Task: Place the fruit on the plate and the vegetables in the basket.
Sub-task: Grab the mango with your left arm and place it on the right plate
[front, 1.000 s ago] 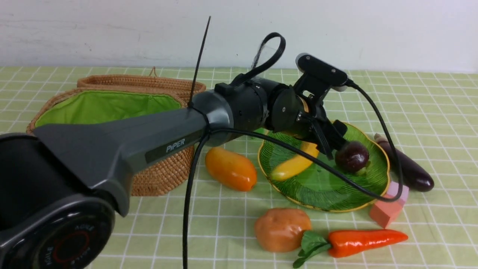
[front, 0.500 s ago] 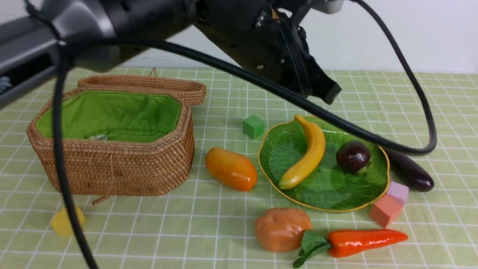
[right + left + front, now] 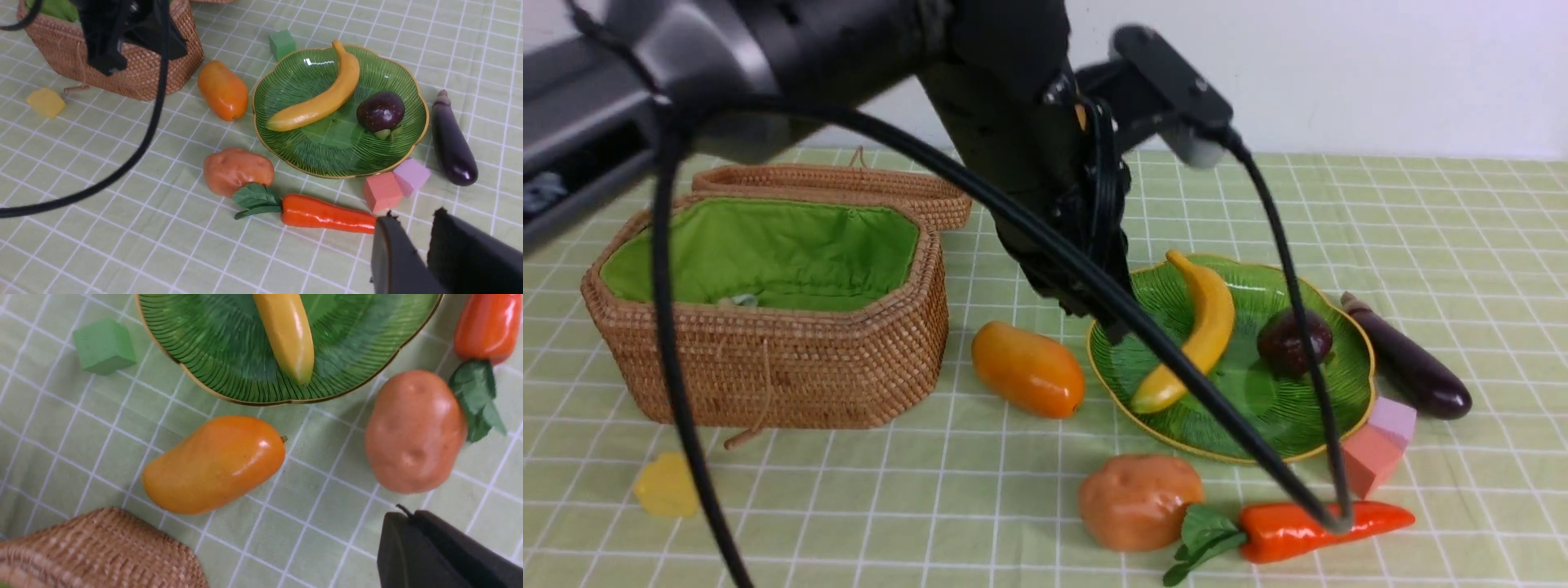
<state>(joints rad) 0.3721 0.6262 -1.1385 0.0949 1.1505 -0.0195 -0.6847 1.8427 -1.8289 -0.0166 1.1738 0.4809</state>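
The banana [image 3: 1205, 327] and the mangosteen [image 3: 1290, 341] lie on the plate [image 3: 1258, 441], so the fruit step looks mostly done — the mango [image 3: 1029, 370] sits on the table between basket [image 3: 874, 367] and plate, likely next. The left hand [image 3: 408, 516] is closed and empty above the table, and would need to open and come down over it; the right hand [image 3: 412, 216] is parted slightly, holding nothing — potato [image 3: 1141, 502], carrot [image 3: 1315, 529] and eggplant [image 3: 1409, 359] remain outside the basket.

The left gripper [image 3: 404, 512] (its arm blurred) has swung from above the plate [image 3: 1258, 416] back toward the mango [image 3: 1027, 369].
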